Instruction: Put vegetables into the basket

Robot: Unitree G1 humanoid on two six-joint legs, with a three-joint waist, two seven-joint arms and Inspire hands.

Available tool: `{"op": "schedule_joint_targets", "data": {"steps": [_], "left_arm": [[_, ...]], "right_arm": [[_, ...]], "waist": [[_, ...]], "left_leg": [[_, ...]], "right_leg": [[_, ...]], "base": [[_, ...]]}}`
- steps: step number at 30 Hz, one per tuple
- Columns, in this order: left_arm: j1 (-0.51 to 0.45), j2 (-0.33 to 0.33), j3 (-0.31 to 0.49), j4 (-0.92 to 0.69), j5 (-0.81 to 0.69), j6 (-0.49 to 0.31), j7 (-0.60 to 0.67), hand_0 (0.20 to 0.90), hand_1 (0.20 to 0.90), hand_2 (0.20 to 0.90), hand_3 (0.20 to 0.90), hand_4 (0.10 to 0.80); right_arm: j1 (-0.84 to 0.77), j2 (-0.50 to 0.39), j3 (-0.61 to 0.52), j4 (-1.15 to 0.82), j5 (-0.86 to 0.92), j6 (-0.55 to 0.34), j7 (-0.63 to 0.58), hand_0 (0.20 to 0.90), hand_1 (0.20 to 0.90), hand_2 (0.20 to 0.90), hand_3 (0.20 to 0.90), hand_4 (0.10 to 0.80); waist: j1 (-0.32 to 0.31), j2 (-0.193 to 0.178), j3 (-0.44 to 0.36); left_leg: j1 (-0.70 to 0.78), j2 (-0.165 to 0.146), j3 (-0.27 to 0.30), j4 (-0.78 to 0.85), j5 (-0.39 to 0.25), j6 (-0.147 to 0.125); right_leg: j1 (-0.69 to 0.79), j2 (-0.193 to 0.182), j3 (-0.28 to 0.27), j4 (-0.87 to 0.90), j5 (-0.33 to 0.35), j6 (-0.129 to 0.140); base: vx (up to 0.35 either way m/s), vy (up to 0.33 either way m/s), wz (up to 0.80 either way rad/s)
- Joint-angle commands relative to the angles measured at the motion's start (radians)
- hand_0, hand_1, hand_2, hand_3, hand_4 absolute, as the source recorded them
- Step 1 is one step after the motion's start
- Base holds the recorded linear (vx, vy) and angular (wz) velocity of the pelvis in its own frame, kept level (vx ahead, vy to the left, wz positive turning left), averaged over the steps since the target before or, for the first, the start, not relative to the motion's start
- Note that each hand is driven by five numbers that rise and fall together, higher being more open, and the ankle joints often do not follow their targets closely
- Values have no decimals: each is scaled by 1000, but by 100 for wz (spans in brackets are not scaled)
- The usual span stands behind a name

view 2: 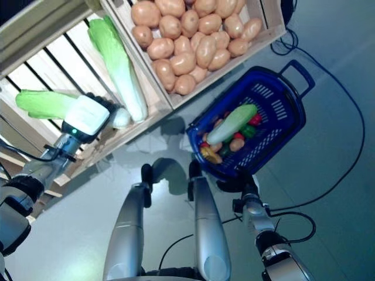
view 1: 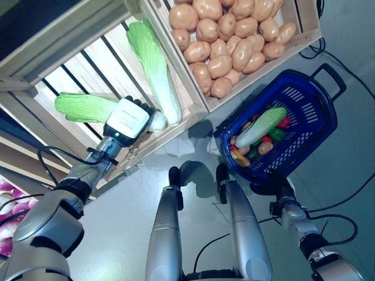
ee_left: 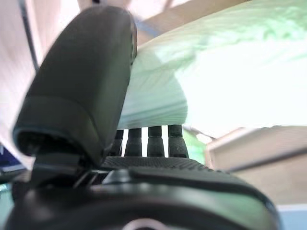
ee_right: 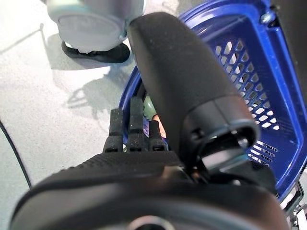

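My left hand [view 1: 128,120] is in the slatted wooden crate [view 1: 70,76], curled round a long green-and-white napa cabbage [view 1: 82,107]. The cabbage's leafy end points left and its white base sticks out past the fingers. The left wrist view shows the cabbage [ee_left: 216,81] between the thumb and the fingers [ee_left: 156,141]. The blue plastic basket [view 1: 328,111] stands on the floor to the right. It holds another napa cabbage [view 1: 261,127] on top of small red, green and orange vegetables. My right hand [ee_right: 144,167] is at the basket's near rim [ee_right: 240,62] with its fingers straight.
A second napa cabbage [view 1: 155,64] lies in the same crate just right of my left hand. A wooden divider [view 1: 176,64] separates it from the neighbouring crate. Grey floor [view 1: 345,193] lies around the basket.
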Motion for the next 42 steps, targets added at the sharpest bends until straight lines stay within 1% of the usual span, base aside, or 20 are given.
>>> {"op": "schedule_joint_targets", "data": {"steps": [1,8,10,13,14,16,19,22,25,26,27,29,30,32,33,35,37,38,41,42], "left_arm": [[-51,26,138,-43,-42,-45,192,300,300,300,300,400],[37,-7,183,-76,-48,-118,271,300,300,300,300,400],[111,-27,224,-131,-72,-145,312,300,300,300,300,400],[187,-42,273,-203,-73,-162,334,300,300,300,300,400],[243,-61,313,-259,-80,-171,339,300,300,300,300,400],[296,-94,349,-308,-112,-184,356,300,300,300,300,400],[374,-158,413,-390,-252,-245,326,300,300,300,300,400],[465,-257,478,-487,-376,-325,296,300,300,300,300,400],[494,-296,496,-548,-331,-325,304,300,300,300,300,400],[497,-306,498,-574,-363,-327,280,300,300,300,300,400],[504,-328,499,-626,-445,-349,221,300,300,300,300,400],[509,-351,492,-688,-502,-388,128,300,300,300,300,400],[510,-352,491,-694,-504,-390,119,300,300,300,300,400],[505,-360,476,-744,-597,-405,38,300,300,300,300,400],[498,-374,467,-774,-731,-409,-40,300,300,300,300,400],[496,-394,466,-789,-869,-421,-112,300,300,300,300,400],[504,-421,464,-805,-1047,-418,-227,300,300,300,300,400],[509,-429,465,-809,-1093,-416,-263,300,300,300,300,400],[539,-475,462,-840,-1366,-360,-431,300,300,300,300,400],[545,-483,462,-840,-1405,-351,-453,300,300,300,300,400]], "right_arm": [[46,-40,-22,-40,45,-17,-65,900,900,900,900,800],[95,-7,-37,-9,98,-34,-54,900,900,900,900,800],[139,15,-57,7,91,-58,-46,900,900,900,900,800],[177,30,-72,4,81,-63,-47,900,900,900,900,800],[204,43,-87,-1,66,-57,-51,900,900,900,900,800],[230,59,-101,7,56,-60,-55,900,900,900,900,800],[262,86,-120,17,65,-63,-78,900,900,900,900,800],[281,128,-148,35,78,-101,-102,900,900,900,900,800],[286,154,-158,34,89,-112,-111,900,900,900,900,800],[288,162,-158,27,92,-109,-118,900,900,900,900,800],[292,177,-159,19,96,-107,-129,900,900,900,900,800],[294,187,-157,20,98,-104,-141,900,900,900,900,800],[294,187,-156,20,99,-103,-142,900,900,900,900,800],[290,188,-155,18,112,-102,-146,900,900,900,900,800],[278,189,-154,34,123,-107,-144,900,900,900,900,800],[271,192,-156,45,128,-106,-142,900,900,900,900,800],[263,198,-159,60,134,-107,-146,900,900,900,900,800],[261,199,-159,63,137,-106,-149,900,900,900,900,800],[255,208,-165,64,141,-100,-156,900,900,900,900,800],[256,209,-167,61,142,-99,-158,900,900,900,900,800]], "waist": [[15,-5,-26],[40,-15,-93],[53,-18,-135],[61,-22,-166],[67,-23,-194],[74,-24,-226],[88,-27,-271],[110,-32,-314],[121,-36,-336],[123,-39,-346],[126,-44,-362],[128,-46,-377],[128,-46,-378],[128,-46,-384],[127,-44,-390],[128,-43,-395],[129,-41,-401],[130,-41,-403],[133,-37,-410],[133,-37,-411]], "left_leg": [[92,-63,56,-65,-9,53],[229,-81,9,-187,22,51],[305,-87,-17,-252,35,49],[366,-90,-30,-307,44,50],[410,-86,-34,-354,53,49],[454,-82,-36,-401,60,51],[516,-75,-40,-458,69,48],[576,-60,-50,-523,86,46],[606,-49,-53,-564,100,42],[612,-48,-53,-571,100,42],[623,-44,-49,-578,99,41],[635,-41,-40,-579,91,43],[636,-40,-39,-580,91,43],[643,-38,-33,-579,86,45],[655,-38,-29,-581,81,50],[663,-40,-26,-581,79,53],[676,-43,-27,-582,74,58],[679,-44,-27,-582,73,58],[691,-50,-33,-585,69,64],[693,-50,-33,-585,69,65]], "right_leg": [[132,24,-15,-133,78,-31],[276,-6,-30,-277,102,-26],[360,-25,-41,-362,118,-20],[431,-33,-50,-433,132,-17],[482,-37,-59,-480,142,-13],[531,-42,-67,-526,152,-8],[602,-49,-80,-588,169,1],[663,-52,-95,-648,195,10],[691,-52,-107,-673,207,14],[698,-52,-108,-679,210,15],[707,-55,-109,-691,218,19],[714,-59,-108,-697,222,21],[715,-59,-109,-698,223,21],[720,-61,-109,-697,225,23],[727,-61,-104,-694,222,23],[735,-62,-106,-697,223,24],[744,-63,-104,-697,224,25],[746,-63,-102,-697,224,25],[755,-63,-100,-700,228,28],[756,-63,-99,-700,227,28]], "base": [[78,-54,2],[116,-45,7],[197,-24,5],[166,-35,-1],[160,-35,10],[166,-43,18],[149,-57,11],[142,-56,12],[82,-31,8],[89,-36,20],[83,-31,21],[61,-17,9],[0,0,0],[19,1,-1],[43,12,-2],[45,7,-6],[50,2,-13],[39,1,-9],[24,-2,0],[0,0,0]]}}
